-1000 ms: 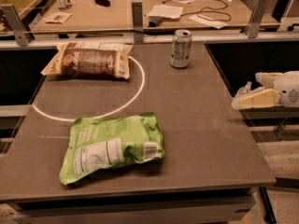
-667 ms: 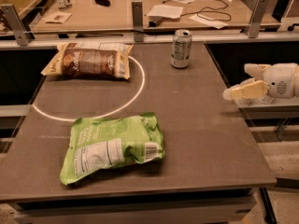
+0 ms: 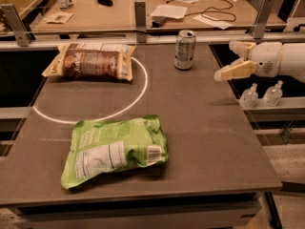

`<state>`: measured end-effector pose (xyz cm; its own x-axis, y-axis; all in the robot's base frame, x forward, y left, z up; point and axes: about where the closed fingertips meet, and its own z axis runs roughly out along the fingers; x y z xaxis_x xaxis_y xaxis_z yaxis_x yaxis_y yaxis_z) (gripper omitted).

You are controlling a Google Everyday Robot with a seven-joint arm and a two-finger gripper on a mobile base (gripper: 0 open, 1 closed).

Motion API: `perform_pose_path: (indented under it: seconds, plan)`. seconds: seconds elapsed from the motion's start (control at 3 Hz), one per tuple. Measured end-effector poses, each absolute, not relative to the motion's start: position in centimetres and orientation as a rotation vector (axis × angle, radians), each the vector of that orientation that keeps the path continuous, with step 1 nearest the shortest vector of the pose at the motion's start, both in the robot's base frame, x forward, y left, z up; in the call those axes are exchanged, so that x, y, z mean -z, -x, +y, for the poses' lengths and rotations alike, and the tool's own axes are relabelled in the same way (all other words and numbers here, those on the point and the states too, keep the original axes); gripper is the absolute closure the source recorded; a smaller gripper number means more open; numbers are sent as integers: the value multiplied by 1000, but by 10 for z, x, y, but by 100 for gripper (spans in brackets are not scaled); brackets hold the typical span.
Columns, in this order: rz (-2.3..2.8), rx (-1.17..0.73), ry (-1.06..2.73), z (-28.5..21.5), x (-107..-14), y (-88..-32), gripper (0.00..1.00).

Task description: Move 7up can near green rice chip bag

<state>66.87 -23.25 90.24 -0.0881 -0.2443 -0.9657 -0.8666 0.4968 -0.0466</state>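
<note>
The 7up can stands upright near the far edge of the dark table, silvery-green with a pull-tab top. The green rice chip bag lies flat near the front left, its white nutrition panel and barcode facing up. My gripper hovers at the table's right edge, to the right of the can and a little nearer than it, apart from it. Its cream fingers are spread open and hold nothing.
A brown-and-cream snack bag lies at the far left, on a white circle line painted on the table. Two small water bottles stand on a lower shelf at the right. A desk with papers and cables lies behind metal posts.
My gripper has moved left and farther back, from beyond the table's right edge to closer beside the can. The can and both bags have not moved.
</note>
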Motion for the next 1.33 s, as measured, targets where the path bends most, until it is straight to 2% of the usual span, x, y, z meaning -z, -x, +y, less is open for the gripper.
perform_pose_path:
  seconds: [1.0,1.33]
  plan:
    - [1703,-669,966,-201,-870,-755,0]
    - [1686,-686,956,-184,-874,-769,0]
